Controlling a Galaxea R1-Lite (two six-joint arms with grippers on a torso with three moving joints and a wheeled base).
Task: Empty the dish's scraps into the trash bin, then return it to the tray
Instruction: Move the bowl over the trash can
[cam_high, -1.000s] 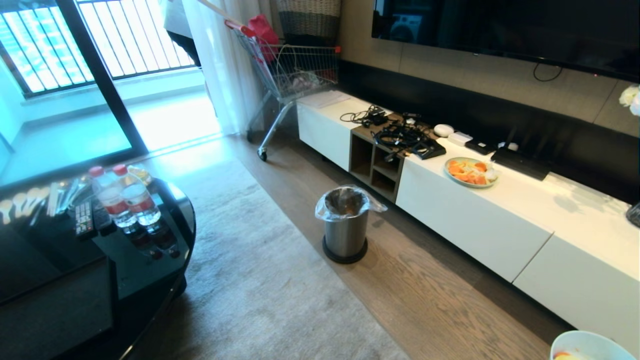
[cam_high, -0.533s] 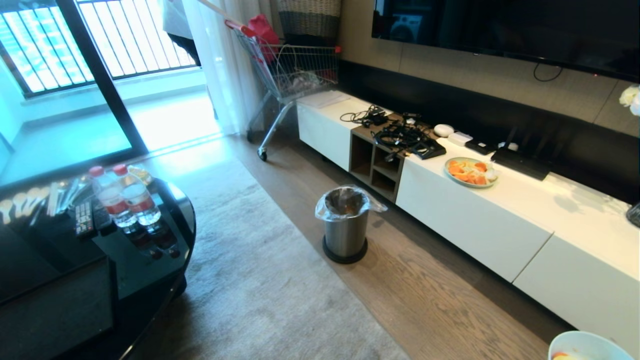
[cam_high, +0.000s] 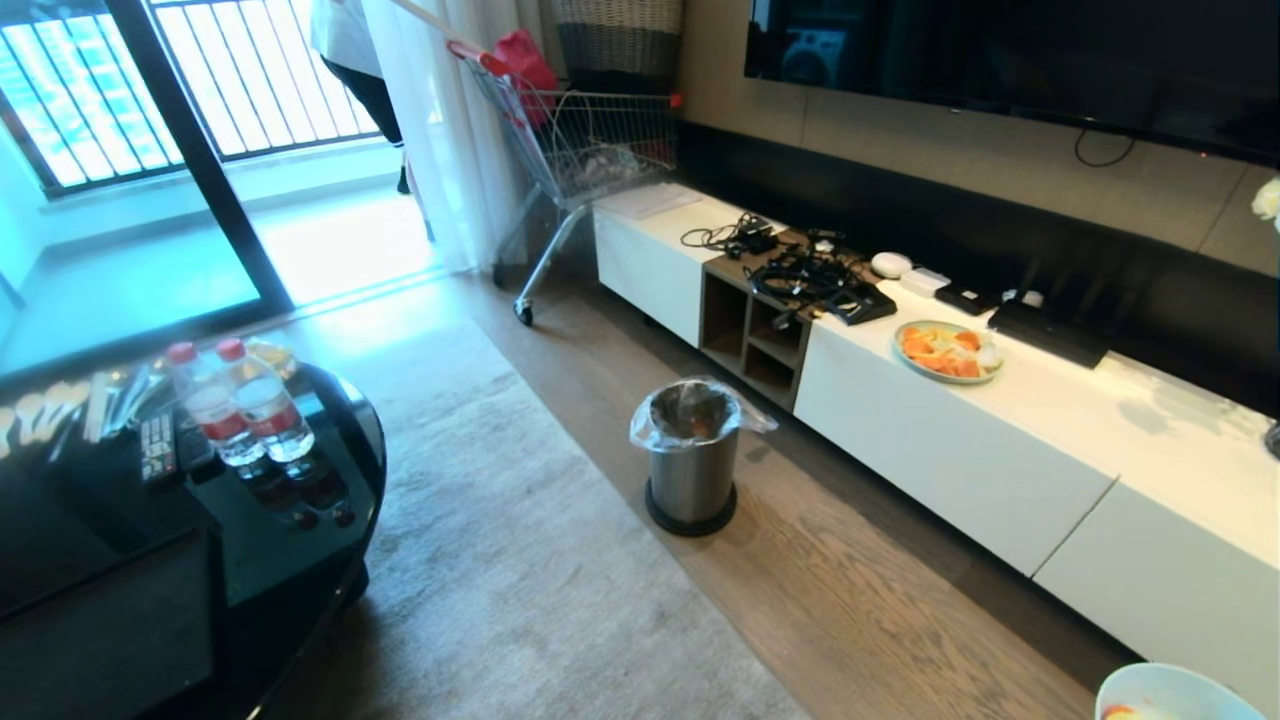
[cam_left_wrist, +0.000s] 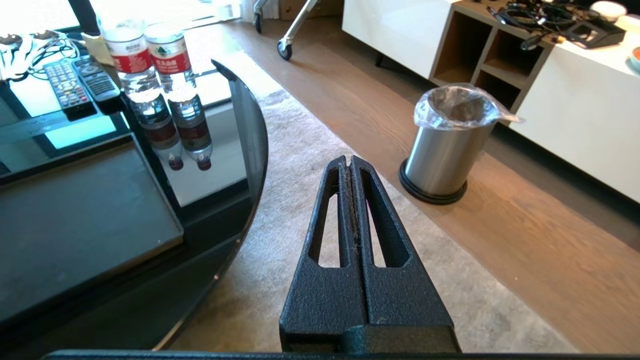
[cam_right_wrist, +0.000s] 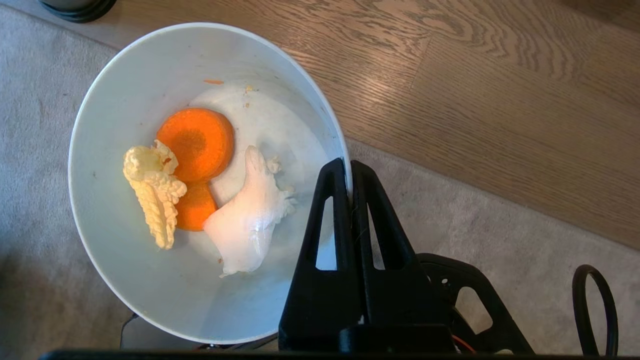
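Note:
The dish (cam_right_wrist: 125, 270), a small white bowl, is held by its rim in my right gripper (cam_right_wrist: 348, 167), which is shut on it above the carpet edge. Inside lie the scraps: two orange carrot slices (cam_right_wrist: 196, 142), a pale yellow bit (cam_right_wrist: 152, 195) and a white bit (cam_right_wrist: 245, 220). In the head view only the dish's rim (cam_high: 1165, 685) shows, at the bottom right corner. The steel trash bin (cam_high: 690, 455) with its clear liner stands on the wood floor, some way from the dish. The black tray (cam_left_wrist: 75, 215) lies on the glass table. My left gripper (cam_left_wrist: 348, 161) hangs shut and empty over the carpet.
Two water bottles (cam_high: 240, 405) and remote controls (cam_high: 160, 445) sit on the round glass table (cam_high: 300, 560). A long white TV cabinet (cam_high: 950, 450) carries cables and a pale-green plate of orange slices (cam_high: 945, 350). A shopping cart (cam_high: 590, 140), a wicker basket and a person stand at the back.
The whole head view has shifted slightly, so the camera has moved. The dish stays gripped at the bottom right corner. The person by the window has come further into view.

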